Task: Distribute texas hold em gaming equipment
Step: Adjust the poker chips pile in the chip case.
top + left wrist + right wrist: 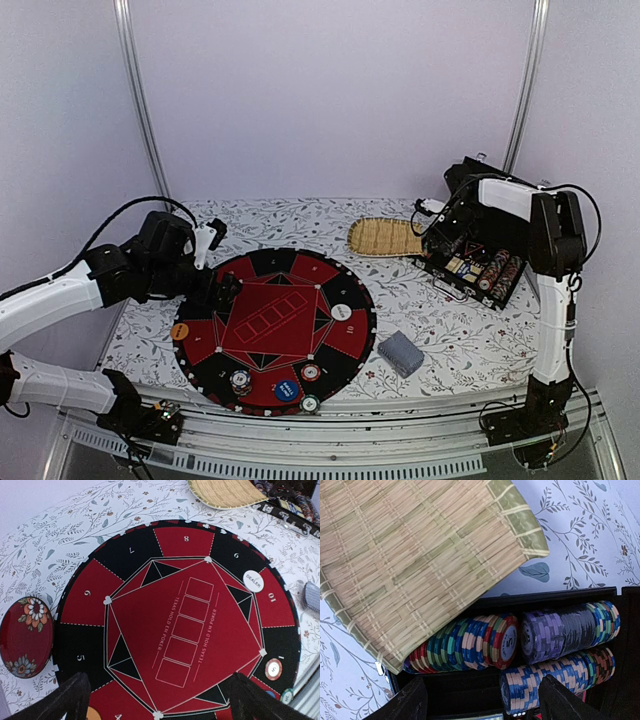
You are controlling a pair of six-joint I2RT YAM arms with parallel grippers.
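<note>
From above, a round red-and-black poker mat (275,330) lies in the middle of the floral-clothed desk (450,330). On its rim sit a white dealer button (342,312) at the right and an orange chip (180,331) at the left. A blue chip (287,390) lies among three others along the near edge. A grey-blue deck of cards (400,353) rests on the cloth just beside the mat's right side. The left gripper (222,290) hangs over the mat's left part. The right gripper (445,240) hangs over the far-left corner of an open black chip case (480,270), next to the straw tray (385,237).

The left wrist view looks down on the mat, printed "TEXAS HOLD EM POKER". The left gripper's two black fingers (70,697) stand wide apart with nothing between them. A flowered red dish (25,637) lies just beside the mat's edge. A red-and-white chip (273,669) sits on the segment marked 1.

In the right wrist view that gripper's fingers (410,702) are likewise spread and empty. They are above rows of chips (470,642) lying on edge inside the case. The tray's rim overlaps the case wall.
</note>
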